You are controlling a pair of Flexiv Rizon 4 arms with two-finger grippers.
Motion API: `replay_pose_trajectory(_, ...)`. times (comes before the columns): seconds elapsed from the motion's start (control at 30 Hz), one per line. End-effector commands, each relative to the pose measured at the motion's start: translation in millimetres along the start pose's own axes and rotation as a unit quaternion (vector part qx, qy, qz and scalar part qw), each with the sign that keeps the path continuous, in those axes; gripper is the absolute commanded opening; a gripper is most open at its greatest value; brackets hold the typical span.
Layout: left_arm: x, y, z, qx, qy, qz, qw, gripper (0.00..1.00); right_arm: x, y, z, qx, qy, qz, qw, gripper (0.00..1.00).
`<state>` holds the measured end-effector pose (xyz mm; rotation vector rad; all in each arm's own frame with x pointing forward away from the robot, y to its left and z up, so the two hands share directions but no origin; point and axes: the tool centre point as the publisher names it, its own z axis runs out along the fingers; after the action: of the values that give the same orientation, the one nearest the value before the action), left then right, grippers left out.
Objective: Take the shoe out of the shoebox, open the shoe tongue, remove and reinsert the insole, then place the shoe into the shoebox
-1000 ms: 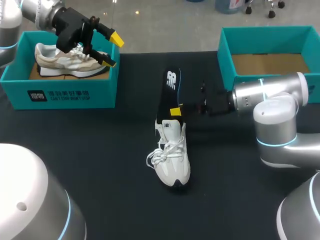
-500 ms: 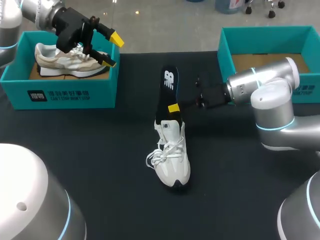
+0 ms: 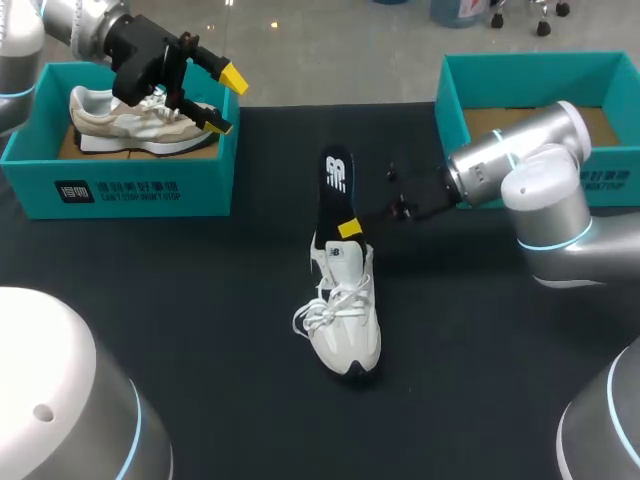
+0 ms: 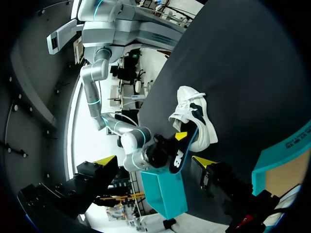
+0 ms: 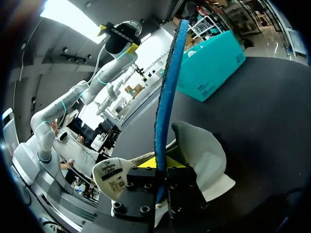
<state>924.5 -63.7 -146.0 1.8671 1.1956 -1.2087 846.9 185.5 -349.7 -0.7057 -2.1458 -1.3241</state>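
A white shoe (image 3: pixel 345 315) lies in the middle of the black table, toe toward the front edge. A black insole (image 3: pixel 334 190) with a blue edge stands out from the shoe's opening, pointing to the far side. My right gripper (image 3: pixel 349 228) is shut on the insole's lower end, just above the shoe's tongue. In the right wrist view the insole (image 5: pixel 170 82) rises edge-on from between the fingers of the right gripper (image 5: pixel 163 170), with the shoe (image 5: pixel 204 155) beside it. My left gripper (image 3: pixel 227 101) hangs open over the left shoebox (image 3: pixel 120 185), holding nothing.
A beige shoe (image 3: pixel 130 120) lies inside the teal left shoebox. A second teal shoebox (image 3: pixel 455 110) stands at the back right, behind my right arm. From the left wrist view, the white shoe (image 4: pixel 197 116) and insole (image 4: pixel 177 155) are far below.
My right gripper has closed on the insole, and the right arm has swung back toward the right box, tilting the insole a little. The left arm has not moved.
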Motion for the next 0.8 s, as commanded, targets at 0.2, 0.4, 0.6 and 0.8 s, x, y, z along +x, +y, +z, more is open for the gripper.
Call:
replay_pose_trajectory(0.2, -0.3, -0.2, -0.7, 0.001, 0.002, 0.0, 1.0, 1.0, 7.3, -3.4, 6.4, 0.004, -0.005, -0.001, 1.0, 0.29)
replay_pose_trajectory(0.4, -0.3, -0.2, -0.7, 0.001, 0.002, 0.0, 1.0, 1.0, 14.3, 17.4, 2.1, -0.004, -0.008, -0.023, 1.0, 0.39)
replay_pose_trajectory(0.6, -0.3, -0.2, -0.7, 0.001, 0.002, 0.0, 1.0, 1.0, 12.5, 30.6, 1.1, -0.006, -0.003, -0.031, 1.0, 0.36)
replay_pose_trajectory(0.8, -0.3, -0.2, -0.7, 0.001, 0.002, 0.0, 1.0, 1.0, 6.8, 29.7, 2.7, 0.006, 0.016, -0.016, 1.0, 0.0)
